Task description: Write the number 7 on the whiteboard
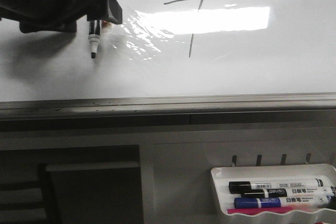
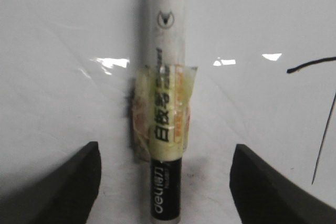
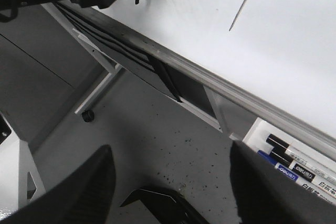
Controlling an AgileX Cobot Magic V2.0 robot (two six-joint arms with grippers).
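White "deli" lettering on taped marker (image 2: pixel 167 129).

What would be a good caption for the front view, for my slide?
Left end effector is open over a marker beside a finished black number 7 on the whiteboard.

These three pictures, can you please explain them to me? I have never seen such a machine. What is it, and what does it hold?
It is a robot with two arms. The front view looks at a whiteboard with the number 7 drawn on it. The left tool is open, empty, over a black-and-white marker lying on the board. The left wrist camera shows that marker close up, wrapped in yellowish tape, fingers apart on both sides. The right wrist camera looks at the floor; its tool is open, empty. Below hangs a tray of spare markers.
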